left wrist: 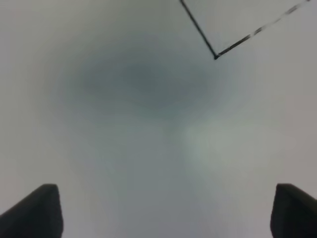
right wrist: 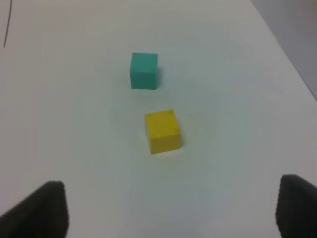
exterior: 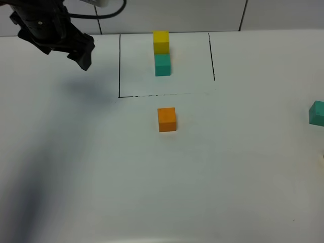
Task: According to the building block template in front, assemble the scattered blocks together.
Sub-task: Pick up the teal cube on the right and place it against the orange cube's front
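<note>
The template is a yellow cube (exterior: 161,42) joined to a teal cube (exterior: 162,65), inside the black-lined rectangle (exterior: 119,66) at the back. The loose orange cube (exterior: 166,119) sits just in front of that rectangle. The loose teal cube (exterior: 317,113) is at the right edge; the right wrist view shows it (right wrist: 144,70) with the loose yellow cube (right wrist: 162,131) beside it. My left gripper (exterior: 81,53) hovers at the back left, open and empty; its fingertips (left wrist: 34,210) stand wide apart. My right gripper (right wrist: 168,210) is open, short of the yellow cube.
The white table (exterior: 101,177) fills the view, with a tiled wall (exterior: 202,15) behind it. The rectangle's corner line (left wrist: 215,55) shows in the left wrist view. The table's edge (right wrist: 292,54) runs near the loose teal and yellow cubes.
</note>
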You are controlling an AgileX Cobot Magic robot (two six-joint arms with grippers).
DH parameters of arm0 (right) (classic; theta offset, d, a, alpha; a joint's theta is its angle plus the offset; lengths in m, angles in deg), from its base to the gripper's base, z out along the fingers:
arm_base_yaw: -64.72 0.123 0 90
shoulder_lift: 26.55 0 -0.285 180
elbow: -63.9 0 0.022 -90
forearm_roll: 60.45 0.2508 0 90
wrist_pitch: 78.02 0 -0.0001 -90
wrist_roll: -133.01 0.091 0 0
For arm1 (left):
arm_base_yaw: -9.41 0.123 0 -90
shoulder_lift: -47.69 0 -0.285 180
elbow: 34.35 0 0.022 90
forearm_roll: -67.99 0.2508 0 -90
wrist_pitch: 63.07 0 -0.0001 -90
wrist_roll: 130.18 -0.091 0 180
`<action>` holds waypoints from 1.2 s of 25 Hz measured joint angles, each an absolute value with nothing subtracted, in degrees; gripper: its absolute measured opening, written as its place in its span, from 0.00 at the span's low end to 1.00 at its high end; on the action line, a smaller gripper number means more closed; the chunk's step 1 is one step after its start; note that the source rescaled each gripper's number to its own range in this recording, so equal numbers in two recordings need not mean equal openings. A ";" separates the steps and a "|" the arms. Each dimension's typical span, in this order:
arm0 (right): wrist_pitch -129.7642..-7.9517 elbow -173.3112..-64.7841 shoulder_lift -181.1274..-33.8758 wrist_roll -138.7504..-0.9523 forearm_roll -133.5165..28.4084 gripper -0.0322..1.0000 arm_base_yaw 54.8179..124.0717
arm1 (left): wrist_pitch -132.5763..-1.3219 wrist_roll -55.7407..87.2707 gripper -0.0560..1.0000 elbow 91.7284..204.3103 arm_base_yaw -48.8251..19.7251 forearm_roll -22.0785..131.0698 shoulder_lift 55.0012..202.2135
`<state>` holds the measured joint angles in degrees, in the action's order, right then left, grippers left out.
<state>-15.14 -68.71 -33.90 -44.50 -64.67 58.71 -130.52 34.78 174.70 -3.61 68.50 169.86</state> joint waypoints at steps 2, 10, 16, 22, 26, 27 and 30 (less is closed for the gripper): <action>-15.14 -68.71 -33.90 -44.50 -64.67 0.78 58.71 | -130.84 35.57 0.82 174.70 -1.96 68.66 168.73; -15.14 -68.71 -33.90 -44.50 -64.67 0.78 58.71 | -127.84 38.18 0.80 169.27 2.31 68.73 159.31; -15.14 -68.71 -33.90 -44.50 -64.67 0.78 58.71 | -115.96 38.48 0.80 152.34 3.75 70.28 148.01; -15.14 -68.71 -33.90 -44.50 -64.67 0.78 58.71 | -111.80 44.09 0.80 142.16 3.75 73.73 135.65; -15.14 -68.71 -33.90 -44.50 -64.65 0.78 58.71 | -111.98 48.02 0.80 136.80 3.75 76.03 126.94; -15.14 -68.71 -33.90 -44.50 -64.65 0.78 58.71 | -111.94 48.58 0.80 135.30 3.75 76.22 124.91; -15.14 -68.71 -33.90 -44.50 -64.65 0.78 58.71 | -112.08 49.82 0.80 130.72 3.75 76.34 117.66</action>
